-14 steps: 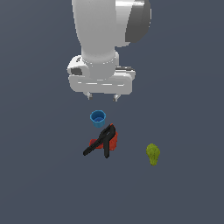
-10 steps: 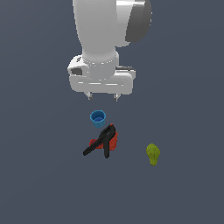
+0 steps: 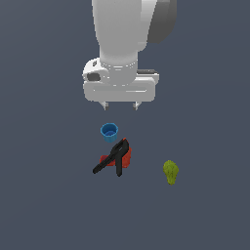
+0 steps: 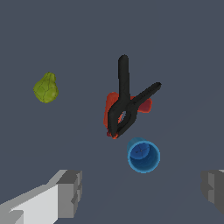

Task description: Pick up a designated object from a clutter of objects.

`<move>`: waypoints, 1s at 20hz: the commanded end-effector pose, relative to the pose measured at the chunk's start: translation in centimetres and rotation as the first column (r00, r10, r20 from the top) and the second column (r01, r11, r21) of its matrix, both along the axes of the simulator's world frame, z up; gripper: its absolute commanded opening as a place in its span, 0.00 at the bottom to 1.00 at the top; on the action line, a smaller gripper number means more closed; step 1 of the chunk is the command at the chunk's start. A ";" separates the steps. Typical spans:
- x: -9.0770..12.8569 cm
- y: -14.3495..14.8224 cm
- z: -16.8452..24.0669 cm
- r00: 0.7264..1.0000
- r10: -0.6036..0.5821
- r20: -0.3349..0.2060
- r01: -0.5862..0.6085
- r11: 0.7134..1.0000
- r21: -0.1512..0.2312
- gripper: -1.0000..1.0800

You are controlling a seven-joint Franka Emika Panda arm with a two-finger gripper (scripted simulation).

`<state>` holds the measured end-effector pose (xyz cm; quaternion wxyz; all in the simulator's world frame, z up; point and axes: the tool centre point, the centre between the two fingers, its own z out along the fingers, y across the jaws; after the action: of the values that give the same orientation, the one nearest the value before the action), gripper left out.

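The pincer (image 3: 120, 105) is held wide open and empty above the blue cup (image 3: 109, 132), its fingers (image 4: 70, 192) cropped in the wrist view, the black clamp (image 3: 113, 157) hiding most of the red block (image 3: 126, 159), the yellow-green lumpy object (image 3: 170, 172) lying well apart toward the exterior view's right.
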<state>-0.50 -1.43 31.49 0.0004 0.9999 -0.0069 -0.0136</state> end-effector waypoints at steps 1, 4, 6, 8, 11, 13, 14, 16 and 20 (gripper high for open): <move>0.1 0.0 -0.1 1.000 -0.003 0.000 0.003 1.000 0.000 0.96; 0.5 0.4 -0.4 1.000 -0.011 0.000 0.011 1.000 -0.002 0.96; 0.9 0.8 -0.8 1.000 -0.021 0.001 0.021 1.000 -0.003 0.96; 1.5 1.3 -1.2 0.999 -0.033 0.002 0.033 0.999 -0.005 0.96; 2.5 2.2 -2.1 0.998 -0.056 0.003 0.056 0.998 -0.008 0.96; 3.3 3.0 -2.9 0.997 -0.074 0.005 0.074 0.997 -0.010 0.96; 3.7 3.5 -3.4 0.996 -0.085 0.006 0.085 0.996 -0.011 0.96; 4.6 4.5 -4.4 0.994 -0.107 0.008 0.107 0.994 -0.013 0.96; 6.6 7.1 -6.9 0.987 -0.161 0.013 0.161 0.987 -0.015 0.96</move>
<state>5.38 4.60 25.64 0.0071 0.9969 -0.0774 -0.0083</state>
